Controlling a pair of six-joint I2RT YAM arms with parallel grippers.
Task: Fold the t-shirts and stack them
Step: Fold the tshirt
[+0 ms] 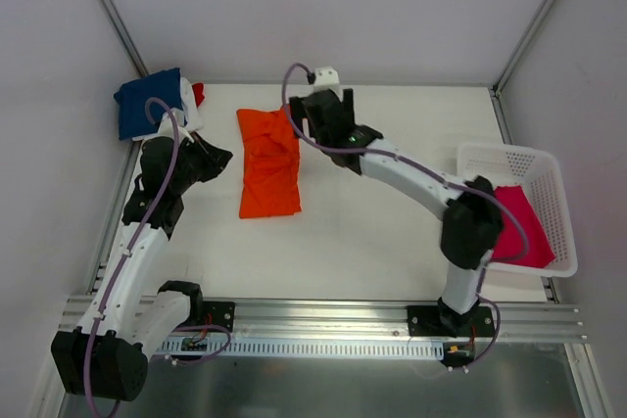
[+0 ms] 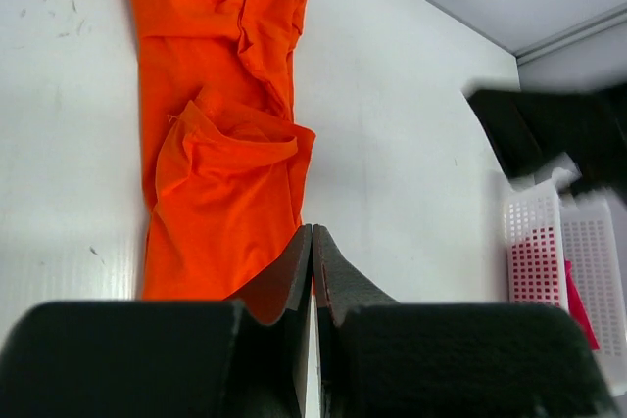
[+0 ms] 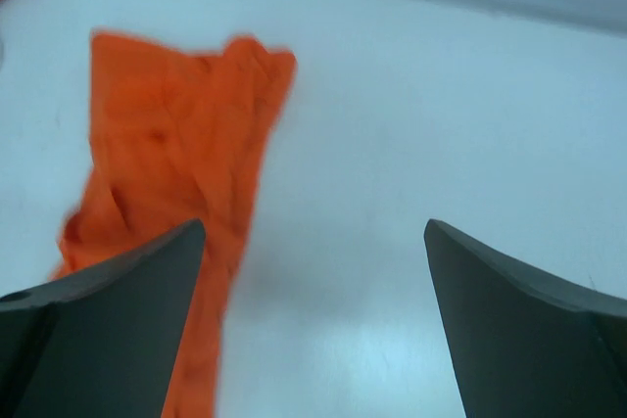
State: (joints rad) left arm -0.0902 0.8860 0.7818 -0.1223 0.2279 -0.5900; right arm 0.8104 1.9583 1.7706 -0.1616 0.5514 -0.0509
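In the middle of the counter (image 1: 372,232) lies the orange shirt (image 1: 269,162), drawn into a long rumpled strip running far to near, with nothing holding it. I'd say it is about half folded: the sides are in, but the length has not been doubled over, and it sits well apart from the pile.

That pile is in the far left corner. A navy shirt (image 1: 147,103) lies folded on top, with a bit of white cloth (image 1: 186,113) and a scrap of red shirt (image 1: 199,93) showing at its right edge. How neatly those two are folded I cannot tell. A pink shirt (image 1: 519,227) is bunched in the basket (image 1: 534,156) at the right, so it looks untouched. Roughly, then, some shirts are stacked, one is partway and one is waiting.

The left fingers (image 2: 304,261) are pressed together and empty, hovering beside the middle of the strip's left edge. The right fingers (image 1: 325,113) are spread wide with nothing between them, hovering by the strip's far right corner.

Only the overhead view takes in the pile, the basket and both arms at once. The left wrist view gives what it lacks: the bunched sleeves and creases of the orange cloth. The right wrist view is blurred, but it alone shows plainly how wide those fingers stand.
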